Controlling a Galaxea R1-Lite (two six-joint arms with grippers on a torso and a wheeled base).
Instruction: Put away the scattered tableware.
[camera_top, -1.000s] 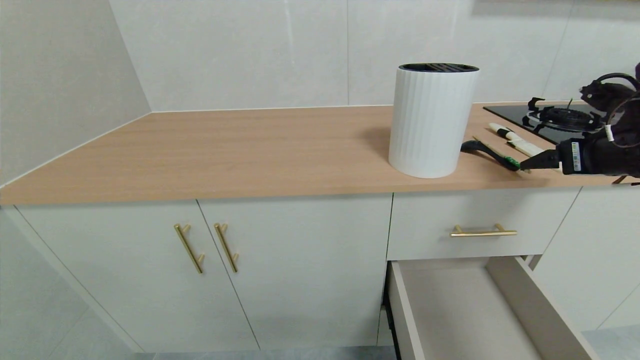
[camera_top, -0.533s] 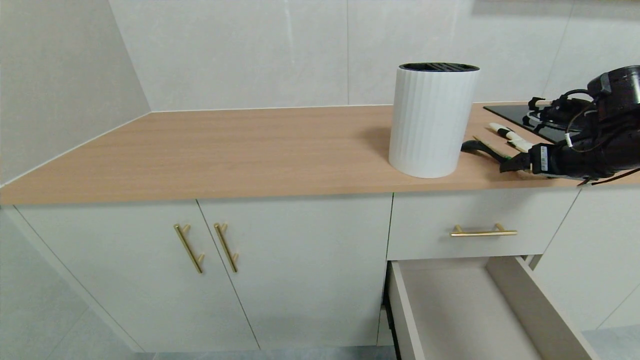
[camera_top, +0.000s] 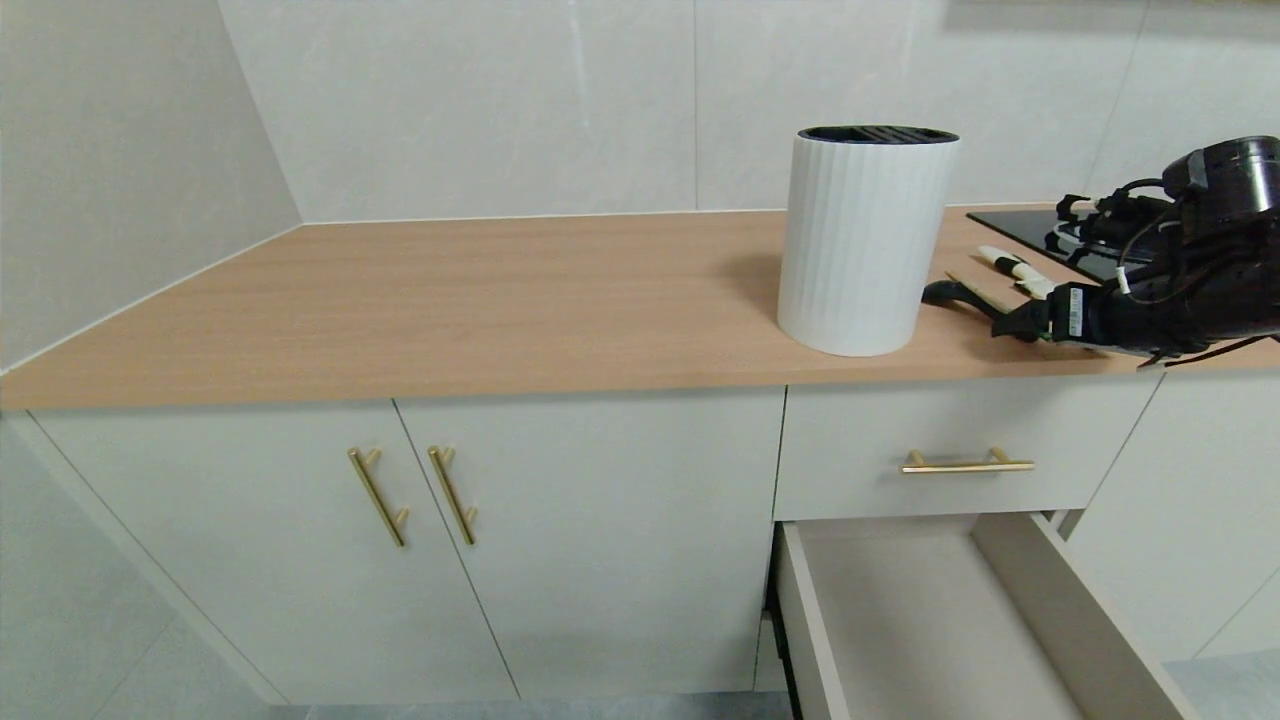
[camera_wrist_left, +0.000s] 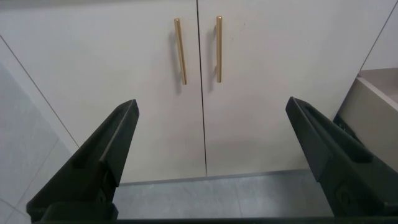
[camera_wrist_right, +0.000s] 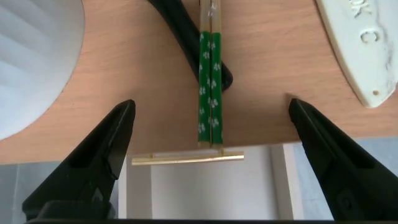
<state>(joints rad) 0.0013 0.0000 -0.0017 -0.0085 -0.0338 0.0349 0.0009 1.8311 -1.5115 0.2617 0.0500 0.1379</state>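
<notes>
Task barely begun, by my read: nothing put away yet.

Wood counter (camera_top: 450, 300) spans the middle of the head view. All the tableware lies on it at the right side of the frame.

Open lower drawer (camera_top: 900, 620), bottom right, nothing visible in it. It or the holder is probably where the pieces go. Closed drawer (camera_top: 966, 463) with a gold handle sits just above it.

White ribbed holder (camera_top: 860, 250) stands upright at centre right, slotted black top, no utensil sticking out.

Right gripper (camera_top: 1010, 328) is at the right edge, low over the counter's front edge. Its jaws are spread wide and hold nothing. In the right wrist view the gripper (camera_wrist_right: 210, 106) straddles the green ends of the chopsticks (camera_wrist_right: 210, 93), a finger well clear on each side.

Left gripper (camera_wrist_left: 211, 106) is also spread wide and empty, facing the double cabinet doors (camera_wrist_left: 124, 93), away from the tableware.

White utensil (camera_top: 1015, 268) lies right of the holder, near the stove (camera_top: 1030, 232).

Black utensil (camera_top: 950, 293) lies just beside the holder's base, with the chopsticks lying over its handle.

Chopsticks (camera_top: 972, 289) lie as a pair, side by side, green ends toward the counter's front edge.

Left to do: close on the chopsticks, lift, stow; then the black and white utensils. Three pieces in all as far as I can see.
</notes>
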